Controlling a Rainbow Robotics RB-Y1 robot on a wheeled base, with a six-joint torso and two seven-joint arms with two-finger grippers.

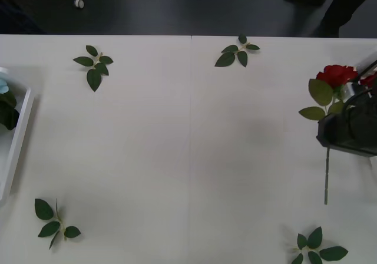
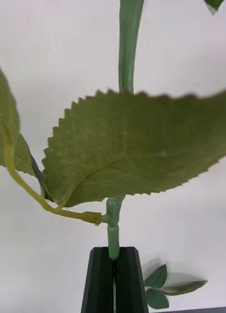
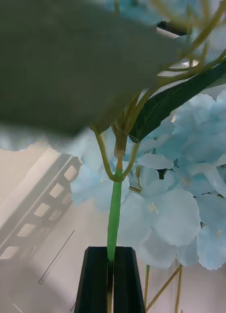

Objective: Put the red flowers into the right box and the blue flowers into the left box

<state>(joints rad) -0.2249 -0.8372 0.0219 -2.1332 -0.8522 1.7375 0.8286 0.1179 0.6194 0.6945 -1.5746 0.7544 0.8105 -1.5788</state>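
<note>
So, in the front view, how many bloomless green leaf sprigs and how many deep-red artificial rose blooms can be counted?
Bloomless green leaf sprigs: 4
Deep-red artificial rose blooms: 2, one cut by the picture's edge
Total: 6

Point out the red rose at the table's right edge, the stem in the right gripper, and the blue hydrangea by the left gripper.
red rose (image 1: 336, 75): front view, bloom.
rose stem (image 2: 113, 230): right wrist view, stem above the fingertips.
blue hydrangea (image 3: 171, 215): left wrist view, petal.
</note>
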